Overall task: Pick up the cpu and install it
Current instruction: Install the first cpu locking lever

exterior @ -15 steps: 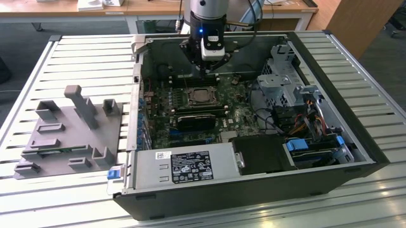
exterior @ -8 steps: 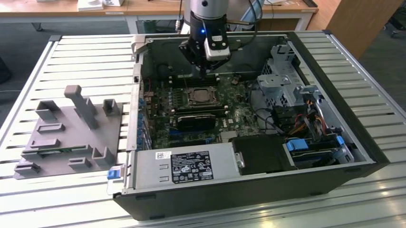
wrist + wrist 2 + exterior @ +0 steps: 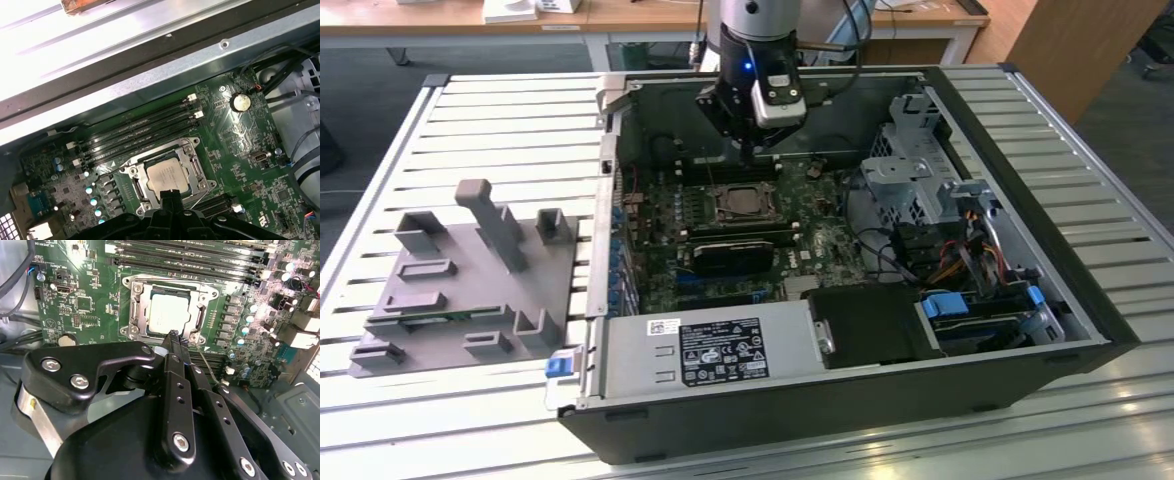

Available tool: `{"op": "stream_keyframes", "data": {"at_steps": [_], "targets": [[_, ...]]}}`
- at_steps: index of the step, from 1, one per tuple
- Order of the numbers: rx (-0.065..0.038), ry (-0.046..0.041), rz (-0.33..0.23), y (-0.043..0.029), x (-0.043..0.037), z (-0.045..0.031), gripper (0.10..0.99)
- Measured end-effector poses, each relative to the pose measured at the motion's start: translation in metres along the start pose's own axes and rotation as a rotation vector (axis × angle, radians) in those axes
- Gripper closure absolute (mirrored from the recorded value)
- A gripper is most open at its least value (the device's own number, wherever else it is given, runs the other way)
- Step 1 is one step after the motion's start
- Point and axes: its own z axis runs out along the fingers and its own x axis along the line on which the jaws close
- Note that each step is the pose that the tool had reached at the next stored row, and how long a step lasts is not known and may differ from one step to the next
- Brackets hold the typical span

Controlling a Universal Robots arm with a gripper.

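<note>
While hand point(image 3: 173, 335) hovers closed, empty, one cpu point(image 3: 170, 314) sits in socket point(image 3: 134, 315).

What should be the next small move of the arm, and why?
Probably a short lift straight up. The cpu already lies flat inside the socket frame on the motherboard, and the pincer hangs just above its edge with its fingers shut and nothing between them. So the placing looks done, and rising clears the chip without nudging it.
</note>
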Motion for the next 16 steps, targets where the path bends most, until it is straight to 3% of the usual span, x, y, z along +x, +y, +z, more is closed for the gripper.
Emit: {"op": "stream_keyframes", "data": {"at_steps": [16], "targets": [[0.000, 0.0002, -0.041, 0.0000, 0.0000, 0.0004, 0.980]]}}
